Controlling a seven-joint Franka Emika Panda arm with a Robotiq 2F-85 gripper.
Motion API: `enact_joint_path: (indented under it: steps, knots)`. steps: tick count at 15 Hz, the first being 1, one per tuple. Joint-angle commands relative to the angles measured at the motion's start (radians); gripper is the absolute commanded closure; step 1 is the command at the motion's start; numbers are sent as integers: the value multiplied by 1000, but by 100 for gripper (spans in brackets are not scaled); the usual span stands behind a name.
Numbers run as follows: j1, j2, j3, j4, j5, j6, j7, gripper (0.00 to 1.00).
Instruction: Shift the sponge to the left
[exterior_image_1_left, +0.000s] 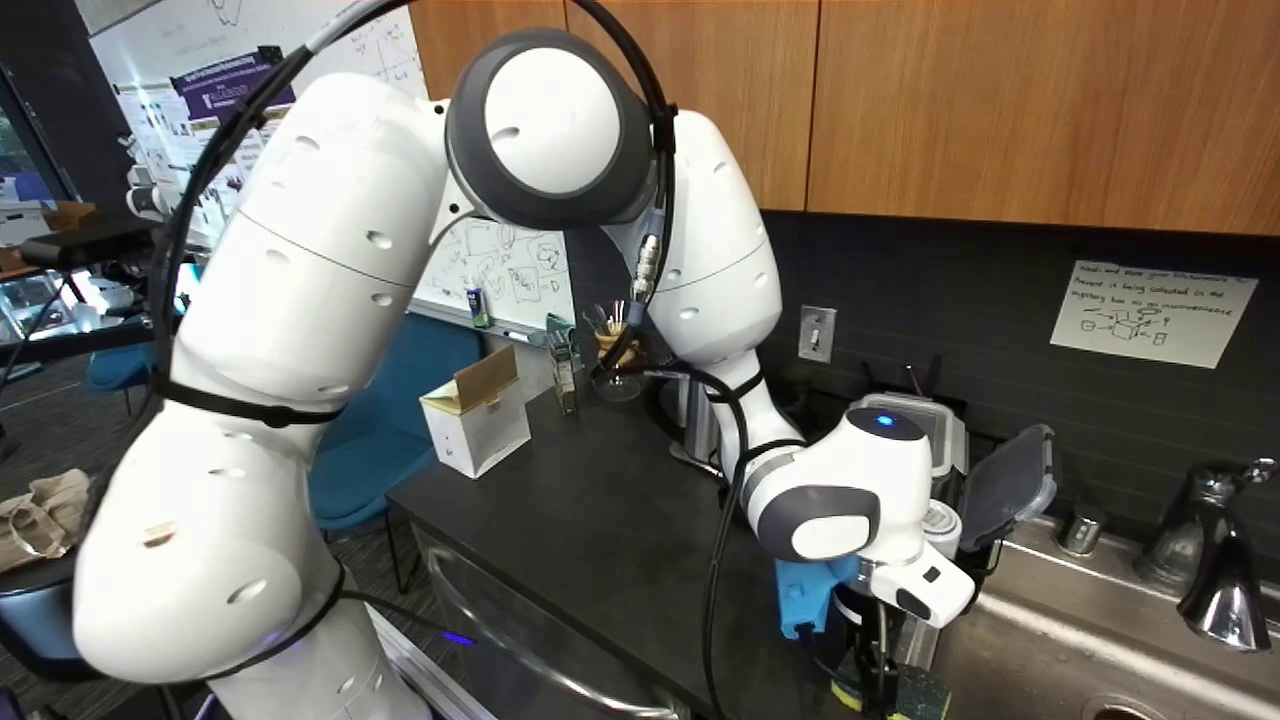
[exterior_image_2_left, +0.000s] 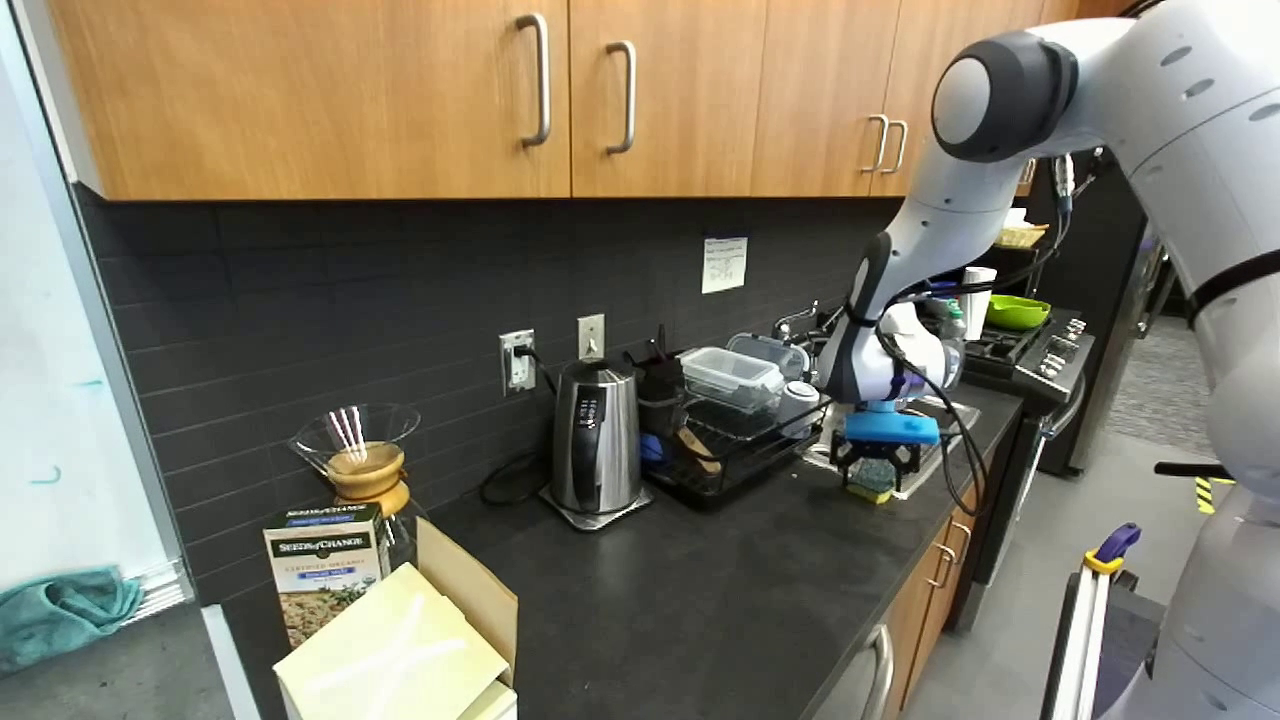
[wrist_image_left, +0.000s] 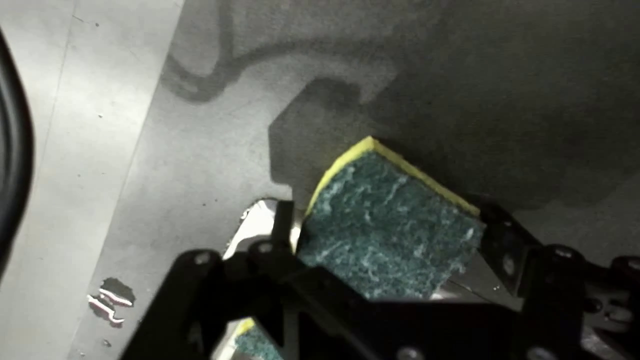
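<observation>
Straddling the sponge (wrist_image_left: 390, 230) in the wrist view, the tool (wrist_image_left: 390, 215) has its jaws standing wide, one at each side; whether they press on it I cannot tell. The sponge turns its green face to the camera, thin yellow edge showing, partly hidden by the tool, over a grey surface (wrist_image_left: 210, 165) with shadows and a few wet-looking spots.

In an exterior view the tool sits at the bottom, sponge showing on both sides of it, beside the metal sink (exterior_image_1_left: 1050, 650); the cardboard box (exterior_image_1_left: 475, 425), flap up, stands well apart at a corner of the tabletop (exterior_image_1_left: 620, 530).

In an exterior view the sponge is between the jaws, yellow lowermost, near the sink, beyond the steel kettle (exterior_image_2_left: 595, 450) and the black dish rack (exterior_image_2_left: 708, 488)
</observation>
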Motion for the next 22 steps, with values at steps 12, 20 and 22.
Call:
enact_joint_path:
  steps: [12, 20, 22]
  knots:
    - [16, -15, -5, -23, 21, 27, -20, 96]
    - [71, -68, -74, -105, -16, 41, -23, 95]
    - [99, -90, -90, -140, -24, 54, -21, 95]
